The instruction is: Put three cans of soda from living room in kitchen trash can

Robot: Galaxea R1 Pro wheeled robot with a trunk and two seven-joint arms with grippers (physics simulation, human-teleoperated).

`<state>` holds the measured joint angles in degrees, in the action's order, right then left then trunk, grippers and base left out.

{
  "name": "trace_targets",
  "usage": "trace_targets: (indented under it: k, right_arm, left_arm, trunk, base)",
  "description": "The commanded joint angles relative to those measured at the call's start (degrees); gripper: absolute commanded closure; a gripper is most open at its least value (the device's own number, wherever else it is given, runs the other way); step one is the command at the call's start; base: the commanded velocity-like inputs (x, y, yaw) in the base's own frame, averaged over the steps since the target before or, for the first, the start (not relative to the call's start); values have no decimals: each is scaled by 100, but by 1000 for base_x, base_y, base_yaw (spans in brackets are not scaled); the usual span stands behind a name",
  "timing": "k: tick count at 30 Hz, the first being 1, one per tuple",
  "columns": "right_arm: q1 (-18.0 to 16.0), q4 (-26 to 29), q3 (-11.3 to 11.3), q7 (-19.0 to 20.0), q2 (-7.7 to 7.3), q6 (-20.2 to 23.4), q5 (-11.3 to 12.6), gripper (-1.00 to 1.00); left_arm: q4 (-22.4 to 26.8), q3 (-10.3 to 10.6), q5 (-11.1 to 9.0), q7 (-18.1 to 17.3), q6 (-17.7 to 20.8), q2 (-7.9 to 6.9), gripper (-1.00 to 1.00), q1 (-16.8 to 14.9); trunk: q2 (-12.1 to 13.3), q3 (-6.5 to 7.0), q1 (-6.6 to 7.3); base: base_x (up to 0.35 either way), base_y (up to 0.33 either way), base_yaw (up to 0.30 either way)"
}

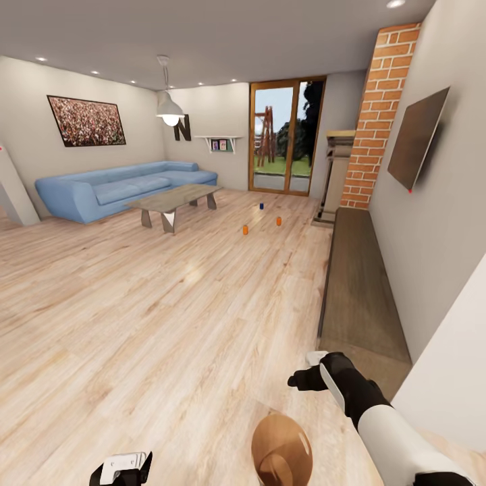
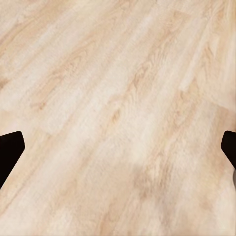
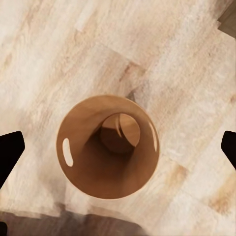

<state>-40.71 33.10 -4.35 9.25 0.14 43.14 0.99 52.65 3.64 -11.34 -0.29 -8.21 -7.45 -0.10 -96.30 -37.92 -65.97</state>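
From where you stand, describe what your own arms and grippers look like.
The right arm has a smooth white forearm shell leading into a black wrist and a black right gripper. The left gripper has a white block body with black fingers. No cables or markings are visible.

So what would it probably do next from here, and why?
Most likely lean down and reach the right gripper to the bin below it: the three cans, two orange ones and a blue one, stand far ahead, near the coffee table, well beyond either arm. Both the left gripper and the right gripper are open and empty, and the bin already sits at the robot's front.
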Motion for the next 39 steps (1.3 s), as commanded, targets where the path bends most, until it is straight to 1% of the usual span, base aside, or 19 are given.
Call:
trace_targets:
  k: [1,12,21,24,34,39]
  right_arm:
    - [-3,-8,5,-1,-2,-3,6,-100]
    - [-7,-4,10,-12,-14,-14,-8,-100]
    - [-14,31,40,-11,-134,-15,-11,-100]
    - [-15,35,109,-8,-161,-14,-11,-100]
    - [-16,55,180,2,-184,-13,-11,-100]
    - [-16,57,186,-7,-159,-9,-17,-100]
  left_arm:
    - [0,2,0,1,1,1,-100,0]
    - [0,-1,0,-21,-10,0,-100,1]
    - [-1,-3,0,-23,-14,3,-100,1]
    - [-1,-3,0,-24,-19,4,-100,1]
    - [-1,-1,2,-24,-22,6,-100,1]
    - [-1,-3,2,-24,-23,7,-100,1]
  trunk:
    - [-42,-18,-23]
    - [-483,-216,-264]
    - [-844,-378,-462]
    - [-964,-431,-528]
    - [-1365,-611,-747]
    - [-1566,-701,-857]
  base:
    - [0,0,0]
    - [0,0,0]
    - [0,0,0]
    - [0,0,0]
    - [0,0,0]
    - [0,0,0]
